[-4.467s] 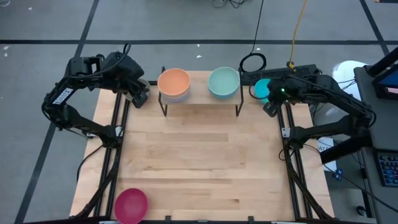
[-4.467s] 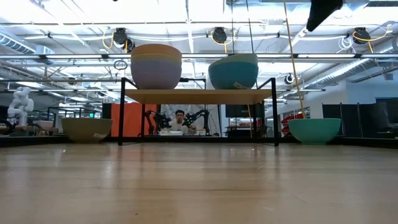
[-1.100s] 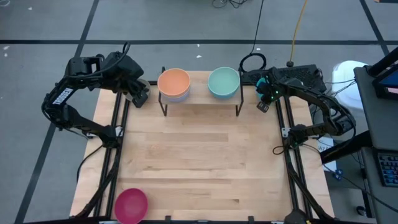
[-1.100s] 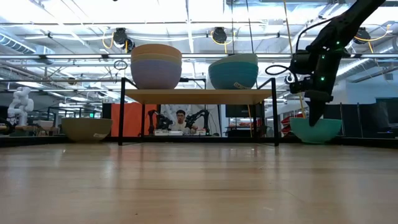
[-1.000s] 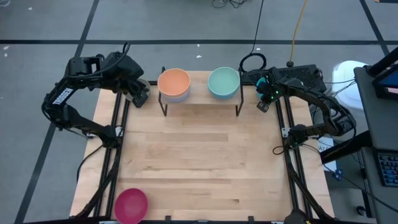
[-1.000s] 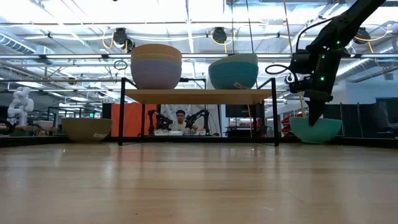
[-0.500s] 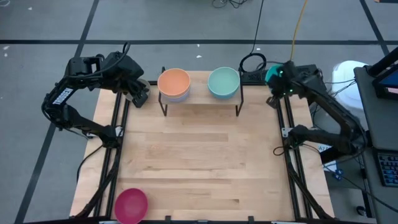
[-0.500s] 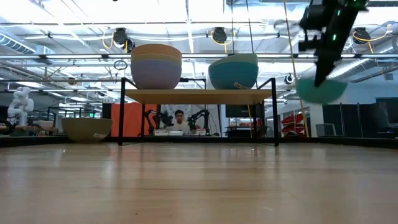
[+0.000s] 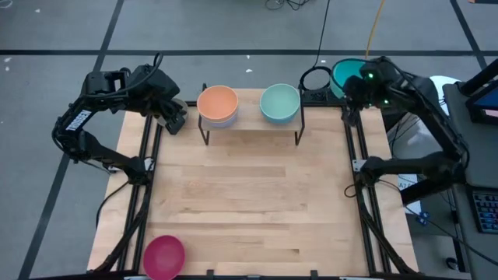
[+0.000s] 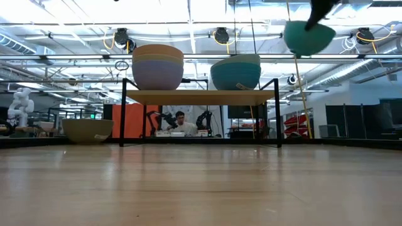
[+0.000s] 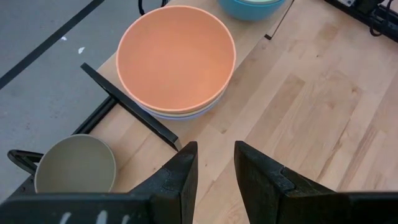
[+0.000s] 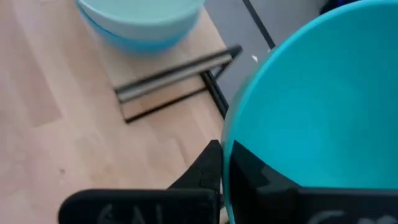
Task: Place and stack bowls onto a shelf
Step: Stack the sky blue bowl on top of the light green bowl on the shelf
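My right gripper point(image 9: 359, 87) is shut on a cyan bowl point(image 9: 343, 75), held high above the table's far right corner; the low view shows that bowl point(image 10: 308, 36) well above the shelf point(image 10: 201, 96). On the shelf an orange bowl point(image 9: 217, 103) tops a stack at the left. A mint green bowl point(image 9: 279, 102) tops another stack at the right. My left gripper point(image 11: 214, 167) stands open at the far left, near the orange stack, with nothing between its fingers. An olive-grey bowl point(image 11: 74, 165) sits on the table beside the shelf. My right gripper pinches the cyan bowl's rim point(image 12: 227, 155), one finger point(image 12: 205, 167) outside the wall and the other inside the hollow. The fingers slant down at it. The bowl is lifted clear of the table and hangs tilted from the hold.
A magenta bowl point(image 9: 164, 256) rests at the table's near left corner. Black cables and a power strip point(image 9: 315, 81) lie just beyond the far edge, close to the held bowl. The wide wooden tabletop point(image 9: 249, 194) in front of the shelf is bare.
My right gripper has risen steeply from the table's far right, carrying the cyan bowl from the tabletop up past shelf height. The bowl is now lifted clear and tilted.
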Robot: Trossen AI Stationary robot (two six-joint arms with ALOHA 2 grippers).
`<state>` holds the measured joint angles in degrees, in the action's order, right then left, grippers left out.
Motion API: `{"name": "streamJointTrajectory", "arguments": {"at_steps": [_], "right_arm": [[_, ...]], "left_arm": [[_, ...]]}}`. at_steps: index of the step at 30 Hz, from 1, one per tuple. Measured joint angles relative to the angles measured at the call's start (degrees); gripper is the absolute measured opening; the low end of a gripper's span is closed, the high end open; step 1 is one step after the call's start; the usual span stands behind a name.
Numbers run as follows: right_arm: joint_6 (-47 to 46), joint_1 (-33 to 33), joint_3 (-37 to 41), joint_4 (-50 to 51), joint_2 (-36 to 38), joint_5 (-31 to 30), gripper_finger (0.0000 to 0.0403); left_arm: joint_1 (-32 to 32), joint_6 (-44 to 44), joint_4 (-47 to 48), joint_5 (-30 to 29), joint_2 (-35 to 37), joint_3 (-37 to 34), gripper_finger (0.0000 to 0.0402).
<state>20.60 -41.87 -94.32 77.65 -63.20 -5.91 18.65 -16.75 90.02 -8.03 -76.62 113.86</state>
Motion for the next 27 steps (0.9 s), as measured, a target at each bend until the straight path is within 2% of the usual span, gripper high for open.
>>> {"name": "streamJointTrajectory", "arguments": {"at_steps": [7, 11, 16, 20, 27], "right_arm": [[0.1, 8.6, -10.2, 4.6, -9.5, -0.4, 0.0000], [2.6, 12.8, -15.1, 5.6, -14.9, -4.5, 0.0000], [2.8, 16.3, -20.9, 6.8, -21.3, -5.6, 0.0000], [4.3, 19.4, -24.3, 7.2, -25.1, -7.8, 0.0000], [6.4, 23.8, -27.2, 7.0, -29.6, -7.8, 0.0000]], "left_arm": [[0.0, 0.0, 0.0, 0.0, 0.0, 0.0, 0.0111], [0.0, -0.5, 0.0, 0.0, 0.0, 0.0, 0.0111], [0.0, -2.1, 0.0, 0.0, 0.0, 0.0, 0.0111], [0.0, -2.2, 0.0, 0.0, 0.0, 0.0, 0.0111], [0.0, -2.5, 0.0, 0.0, 0.0, 0.0, 0.0111]]}}
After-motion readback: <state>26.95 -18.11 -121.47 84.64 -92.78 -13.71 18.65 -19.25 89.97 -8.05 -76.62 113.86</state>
